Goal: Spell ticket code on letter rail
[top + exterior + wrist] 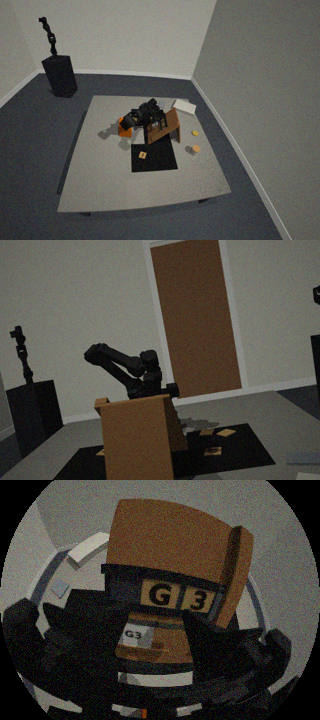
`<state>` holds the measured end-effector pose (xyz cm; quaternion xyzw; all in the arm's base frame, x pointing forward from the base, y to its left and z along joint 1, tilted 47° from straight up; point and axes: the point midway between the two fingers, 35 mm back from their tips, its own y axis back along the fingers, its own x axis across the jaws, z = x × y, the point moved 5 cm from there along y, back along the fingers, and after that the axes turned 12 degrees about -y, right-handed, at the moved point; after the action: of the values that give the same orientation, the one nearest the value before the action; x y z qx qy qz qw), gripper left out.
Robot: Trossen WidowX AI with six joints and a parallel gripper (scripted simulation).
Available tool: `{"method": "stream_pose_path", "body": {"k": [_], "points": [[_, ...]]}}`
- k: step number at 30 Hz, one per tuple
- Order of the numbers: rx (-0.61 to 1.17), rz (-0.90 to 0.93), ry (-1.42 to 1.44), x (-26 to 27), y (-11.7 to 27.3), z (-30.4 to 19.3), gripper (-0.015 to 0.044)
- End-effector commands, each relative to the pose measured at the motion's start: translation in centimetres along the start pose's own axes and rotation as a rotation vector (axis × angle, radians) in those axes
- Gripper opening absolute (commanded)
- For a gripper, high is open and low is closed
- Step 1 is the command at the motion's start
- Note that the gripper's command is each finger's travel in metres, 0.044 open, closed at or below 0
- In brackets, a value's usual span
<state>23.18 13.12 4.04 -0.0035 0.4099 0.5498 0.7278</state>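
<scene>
The brown board (171, 121) (134, 438) (170, 540) carries a dark rail. In the wrist view a G tile (160, 594) and a 3 tile (198, 600) sit in it, reading G3 left to right, with a narrow dark gap between them. The rail's left part shows no tile. The ticket (134, 635) (155, 125) below reads G3. My gripper (157, 608) is open, its fingertips just below the two tiles, with nothing seen between them. Loose tiles lie on the black mat: one tile (142, 155) on one side, and several on the other, including this one (212, 451).
A white box (184, 106) (90, 550) and a flat blue-grey piece (161, 104) (60, 588) lie behind the board. A yellow disc (195, 133) and a tan cylinder (196, 148) stand to its right. An orange block (125, 131) is under the arm.
</scene>
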Motion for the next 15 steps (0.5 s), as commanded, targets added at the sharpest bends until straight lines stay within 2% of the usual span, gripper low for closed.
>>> {"method": "stream_pose_path", "body": {"k": [1, 15], "points": [[-0.005, -0.001, -0.011, -0.03, 0.2, 0.24, 0.0295], [-0.005, -0.001, -0.011, -0.07, 0.45, 0.49, 0.0295]]}}
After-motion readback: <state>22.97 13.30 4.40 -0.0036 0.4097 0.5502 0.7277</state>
